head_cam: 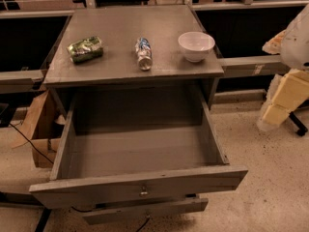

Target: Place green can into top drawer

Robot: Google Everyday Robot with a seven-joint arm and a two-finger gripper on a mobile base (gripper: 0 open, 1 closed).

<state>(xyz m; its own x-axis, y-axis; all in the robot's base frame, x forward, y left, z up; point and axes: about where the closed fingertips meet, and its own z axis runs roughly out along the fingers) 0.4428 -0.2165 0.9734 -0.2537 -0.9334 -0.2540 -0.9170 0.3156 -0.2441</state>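
Note:
The green can (pixel 85 50) lies on its side, dented, at the left of the grey cabinet top (pixel 111 66). The top drawer (pixel 140 187) is pulled wide open below it, and its inside holds nothing. A small metal knob (pixel 143 193) sits at the centre of its front. My gripper (pixel 282 100) hangs at the right edge of the view, beside the cabinet and well away from the can, under the white arm (pixel 297 37). It holds nothing that I can see.
A silver-and-blue can (pixel 143 53) lies on its side mid-top. A white bowl (pixel 196 45) stands at the right of the top. A narrower lower drawer front (pixel 145 210) shows below. Cardboard (pixel 38 129) and a cable lie on the floor at the left.

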